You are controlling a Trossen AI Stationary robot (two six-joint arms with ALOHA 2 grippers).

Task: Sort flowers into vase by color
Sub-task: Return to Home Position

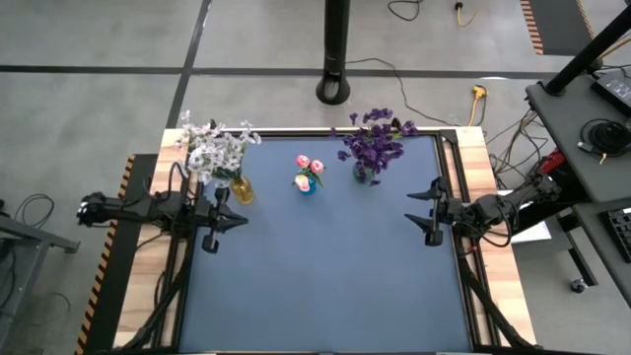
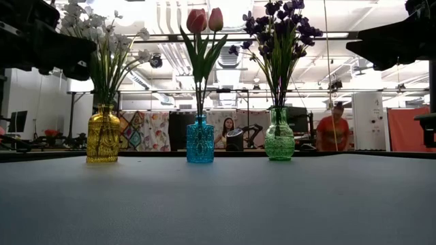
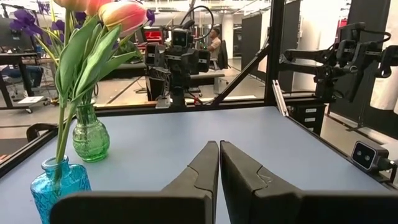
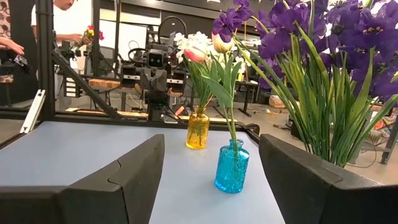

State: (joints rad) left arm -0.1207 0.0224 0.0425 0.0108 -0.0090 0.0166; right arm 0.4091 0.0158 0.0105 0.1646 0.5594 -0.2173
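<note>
Evidently the sorting is finished, and the step in hand looks like the arms holding still.

On the left side of the table (image 1: 325, 286), the left gripper (image 3: 219, 144) hangs just beside the yellow vase (image 2: 103, 134), with its fingers pressed together on nothing. That vase holds the white sprigs (image 2: 95, 34). Next along the far edge stands the blue vase (image 2: 200, 139) with the pink tulips (image 2: 204, 20), then the green vase (image 2: 279, 135) with the purple blooms (image 2: 279, 27). All three vases stand upright and apart from one another. Over the right side, the right gripper (image 4: 211, 142) sits clear of the green vase, its fingers partly open and empty.

The next move probably calls for drawing each arm back toward its own edge. The left arm needs the most care, since a sideways swing could catch the tall stems beside it and tip the yellow vase.

Counted: three vases, three bunches with one colour to each vase, and two grippers. The tulip buds number two in the low view and perhaps three from above. The sprigs and purple blooms are too many and too crowded to count.
</note>
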